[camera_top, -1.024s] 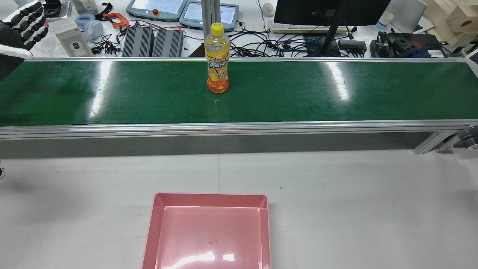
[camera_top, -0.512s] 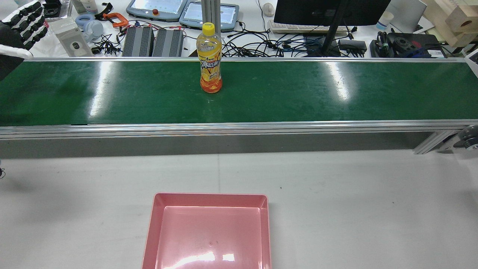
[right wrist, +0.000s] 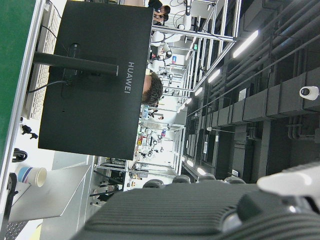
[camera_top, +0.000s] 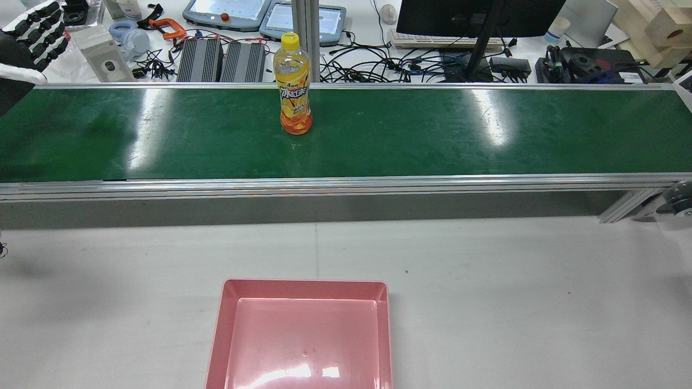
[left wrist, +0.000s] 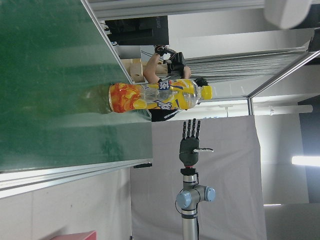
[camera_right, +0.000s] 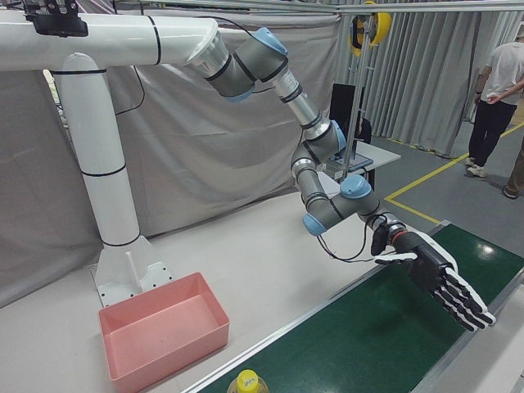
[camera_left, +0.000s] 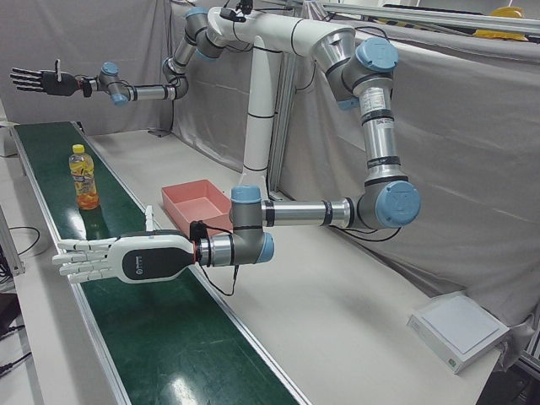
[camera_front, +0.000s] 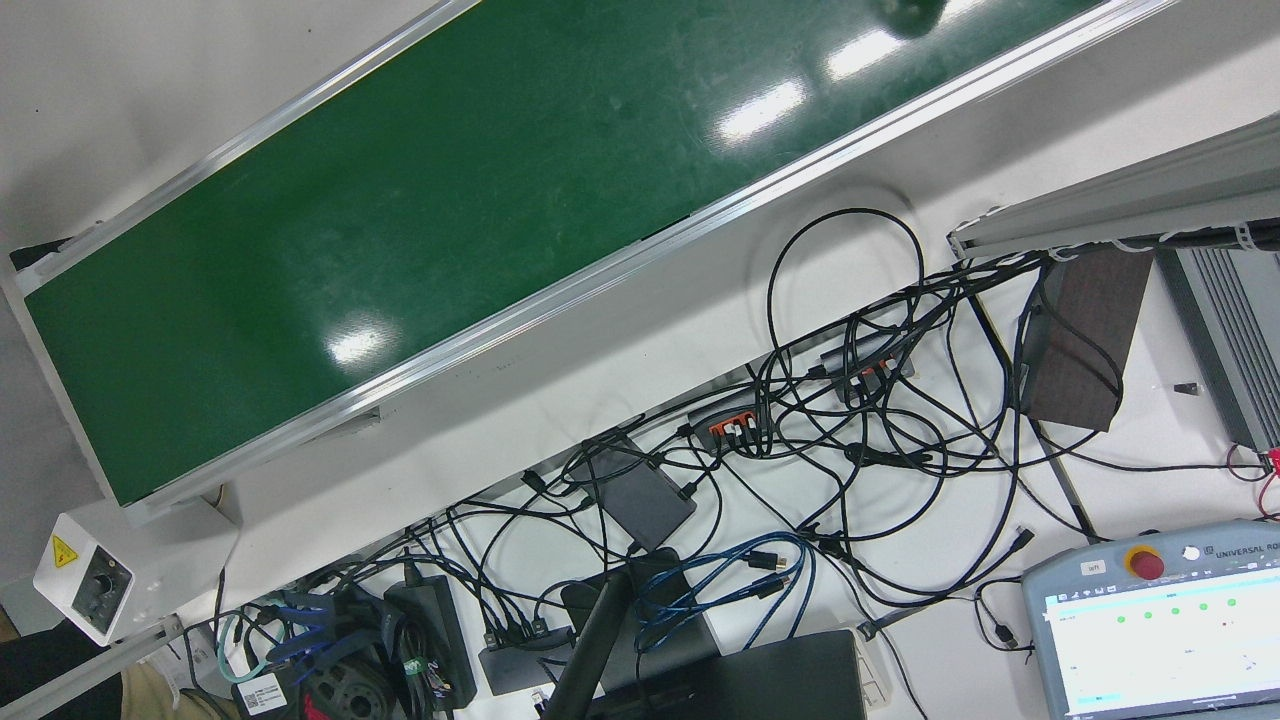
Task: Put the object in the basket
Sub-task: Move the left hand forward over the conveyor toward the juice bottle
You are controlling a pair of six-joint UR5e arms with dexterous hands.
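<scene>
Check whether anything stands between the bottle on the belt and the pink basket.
Nothing visible blocks the way. The bottle stands upright on the green belt; between it and the pink basket lie only the belt's metal rail and bare table.
</scene>
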